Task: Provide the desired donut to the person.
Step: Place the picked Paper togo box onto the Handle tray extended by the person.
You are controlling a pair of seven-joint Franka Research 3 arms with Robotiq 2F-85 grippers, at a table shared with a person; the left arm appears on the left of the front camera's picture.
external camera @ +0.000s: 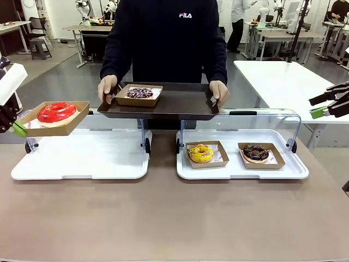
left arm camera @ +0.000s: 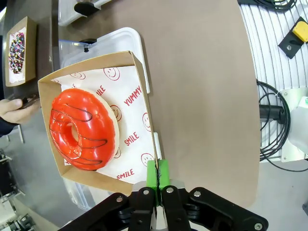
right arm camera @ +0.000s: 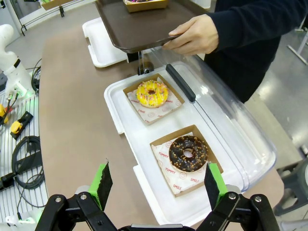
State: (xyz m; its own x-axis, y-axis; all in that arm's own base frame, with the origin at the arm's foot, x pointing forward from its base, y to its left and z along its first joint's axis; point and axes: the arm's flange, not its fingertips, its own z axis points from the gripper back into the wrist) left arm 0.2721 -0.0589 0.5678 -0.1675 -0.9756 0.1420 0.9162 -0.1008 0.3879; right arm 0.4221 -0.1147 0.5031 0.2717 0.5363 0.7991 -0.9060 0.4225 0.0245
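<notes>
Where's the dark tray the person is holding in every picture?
Front view: the dark tray is in the upper middle, held by the person.
Left wrist view: the tray runs along the upper left, turned sideways.
Right wrist view: the tray is at the top, left of middle.
Shared landmark: the sprinkled donut box sitting on it.

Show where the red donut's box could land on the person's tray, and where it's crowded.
The brown tray is bare from the sprinkled donut's box across to the hand gripping its other end. The left white tray is bare too. Crowded: the right white tray, holding the yellow donut's box and the chocolate donut's box.
</notes>
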